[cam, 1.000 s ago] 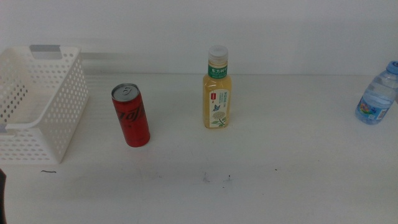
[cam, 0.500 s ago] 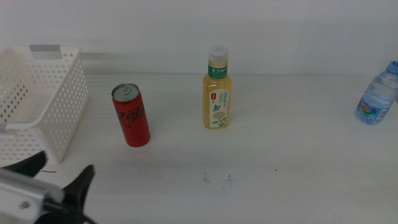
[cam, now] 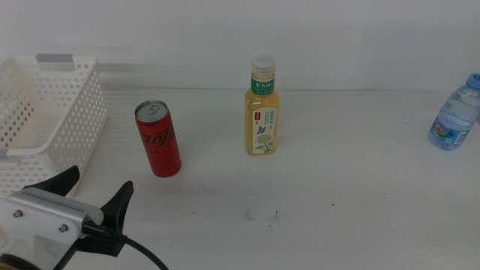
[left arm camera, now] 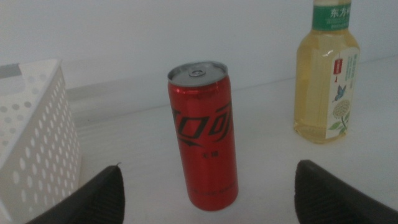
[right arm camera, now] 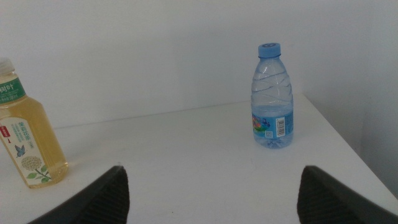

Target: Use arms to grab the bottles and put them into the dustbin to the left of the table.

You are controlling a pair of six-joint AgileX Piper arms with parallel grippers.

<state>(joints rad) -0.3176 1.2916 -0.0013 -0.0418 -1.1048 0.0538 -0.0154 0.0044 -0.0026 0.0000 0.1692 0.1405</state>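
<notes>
A red soda can point(cam: 157, 139) stands upright left of centre, and it fills the middle of the left wrist view point(left arm camera: 203, 134). My left gripper point(cam: 96, 193) is open near the table's front left, a short way in front of the can, with nothing between its jaws. The yellow tea bottle point(cam: 263, 106) with a white cap stands at the centre; both wrist views show it point(left arm camera: 327, 73) point(right arm camera: 25, 138). The blue-capped water bottle point(cam: 454, 114) stands at the far right point(right arm camera: 272, 99). My right gripper point(right arm camera: 211, 190) is open, well short of the water bottle, and out of the middle view. The white dustbin point(cam: 46, 127) sits at the left.
The dustbin's perforated wall point(left arm camera: 34, 144) stands close beside the can's left side. The table's right edge point(right arm camera: 348, 155) runs just past the water bottle. A white wall closes off the back of the table.
My left gripper has come up into the middle view from the bottom left corner and moved forward toward the can. The bottles, can and dustbin have not moved.
</notes>
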